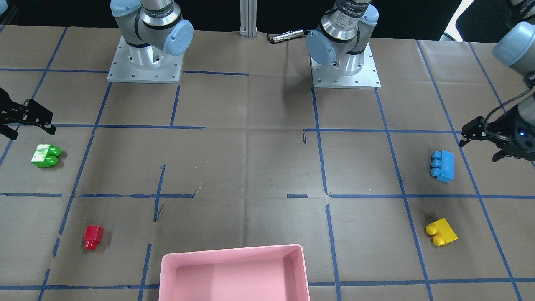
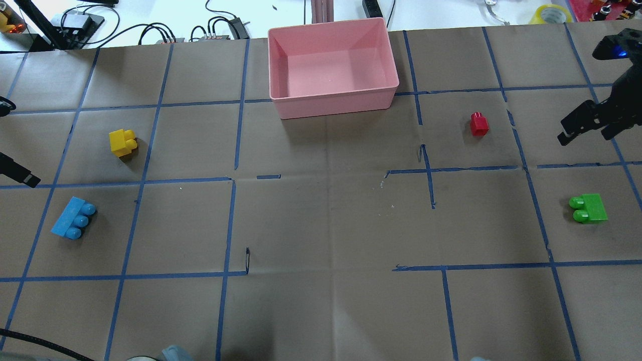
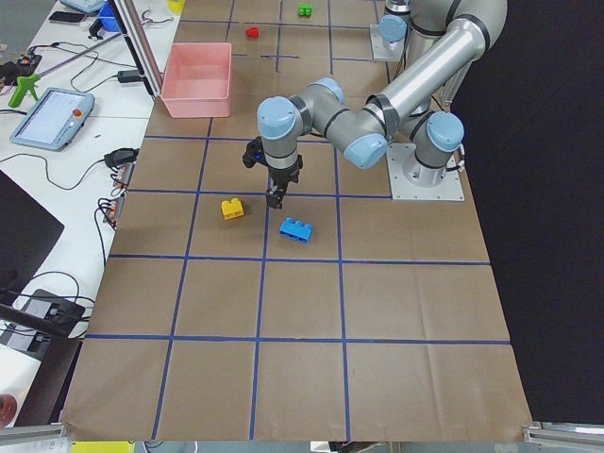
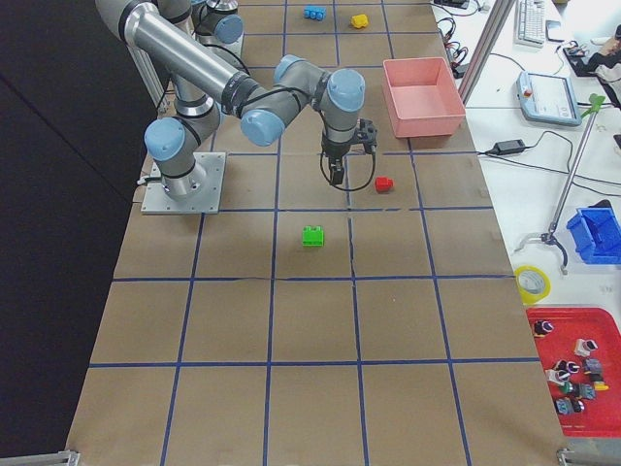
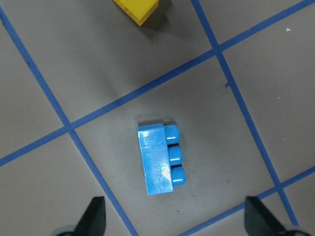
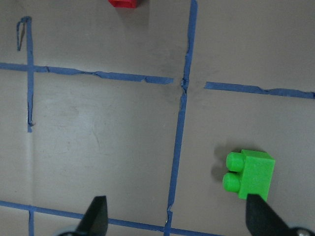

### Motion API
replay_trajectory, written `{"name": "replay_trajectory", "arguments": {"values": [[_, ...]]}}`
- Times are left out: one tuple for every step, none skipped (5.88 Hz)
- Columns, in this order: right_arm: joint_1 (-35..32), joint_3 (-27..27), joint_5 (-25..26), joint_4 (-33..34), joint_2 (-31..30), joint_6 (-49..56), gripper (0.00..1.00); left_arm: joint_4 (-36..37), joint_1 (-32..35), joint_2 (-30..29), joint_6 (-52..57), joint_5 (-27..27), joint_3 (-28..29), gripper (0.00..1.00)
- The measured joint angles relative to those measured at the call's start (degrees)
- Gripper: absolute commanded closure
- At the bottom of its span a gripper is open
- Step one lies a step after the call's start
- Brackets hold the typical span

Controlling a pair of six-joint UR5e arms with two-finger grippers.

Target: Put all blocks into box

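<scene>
Brown paper covers the worktop [image 2: 321,225], blue tape [image 2: 160,105] gridding it. White bench [image 4: 529,209] alongside, cables [image 2: 150,29] trailing, a tape roll [image 4: 531,282], what may be a parts tray [image 4: 582,374]. Darkness [image 3: 557,189] on the opposite side.

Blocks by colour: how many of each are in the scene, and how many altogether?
Green block: 1
Red block: 1
Light blue block: 1
Yellow block: 1
Total: 4, none inside the pink box.
</scene>
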State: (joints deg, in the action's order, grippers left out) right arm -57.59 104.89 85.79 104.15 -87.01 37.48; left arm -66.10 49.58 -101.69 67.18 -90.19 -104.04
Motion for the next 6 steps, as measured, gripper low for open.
{"name": "replay_trajectory", "arguments": {"values": [[1.8,2.9,1.2,5.5,0.1,0.1,0.0,7.7,-0.1,-0.4,-0.1,0.0,-5.4,0.0],[3.9,5.9,2.6,8.8,0.0,0.0,0.0,14.6,-0.1,-0.5,0.0,0.0,-10.1,0.0],[5.4,8.1,3.8,9.9,0.0,0.2,0.0,18.3,-0.2,-0.9,0.1,0.1,-12.9,0.0],[5.9,9.7,4.8,10.7,0.1,0.2,0.0,20.5,-0.5,-2.7,0.1,0.3,-13.9,0.0],[6.8,11.9,5.3,13.2,0.4,0.2,0.0,23.4,-1.3,-5.4,0.1,0.6,-14.2,0.0],[8.3,14.5,5.7,17.1,1.1,0.1,0.01,25.4,-2.0,-6.9,0.0,0.9,-14.7,0.0]]}}
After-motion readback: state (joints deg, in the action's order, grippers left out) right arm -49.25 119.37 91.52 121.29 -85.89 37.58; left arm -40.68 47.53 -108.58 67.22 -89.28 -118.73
